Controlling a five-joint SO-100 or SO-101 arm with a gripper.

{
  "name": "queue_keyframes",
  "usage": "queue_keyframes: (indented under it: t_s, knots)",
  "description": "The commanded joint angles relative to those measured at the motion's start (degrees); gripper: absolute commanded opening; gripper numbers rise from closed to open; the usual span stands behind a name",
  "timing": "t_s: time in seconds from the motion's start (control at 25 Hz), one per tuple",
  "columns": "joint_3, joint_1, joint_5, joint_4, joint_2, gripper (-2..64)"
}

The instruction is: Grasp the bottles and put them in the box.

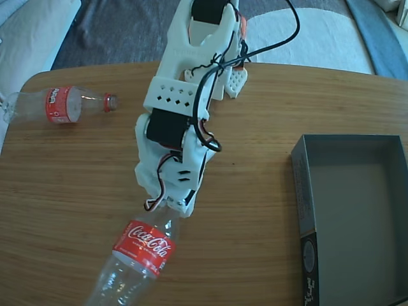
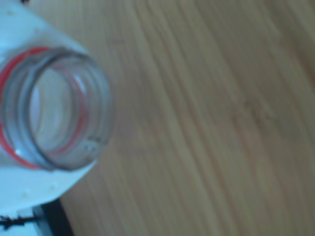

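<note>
The hand sits at the neck of the near bottle, which lies on the table well left of the box in the fixed view. The wrist view shows the open bottle mouth against a white finger; whether the hand is clamped on it I cannot tell. If held only by the neck, the bottle could swing, slip free or clip the box wall. The far bottle lies well beyond.

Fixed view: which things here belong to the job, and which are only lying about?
Belong to the job:
- near bottle, its neck at the claw
- far bottle, lying at the table's left
- box, nothing in it

Only lying about:
- pale cushions beyond the table
</note>
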Motion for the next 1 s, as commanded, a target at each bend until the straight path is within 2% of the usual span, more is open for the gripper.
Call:
queue_keyframes:
  t_s: [0.0,0.36,0.52,0.72,0.96]
  knots:
    - [-1.05,-0.26,3.43,-0.35,5.54,-0.1]
    - [-1.49,-1.32,24.08,-0.35,12.39,-0.3]
    - [-0.70,-2.99,30.23,0.00,16.96,-0.3]
    - [-1.67,-6.42,35.51,6.94,20.48,-0.3]
    - [-1.85,-11.87,35.42,13.45,24.87,0.2]
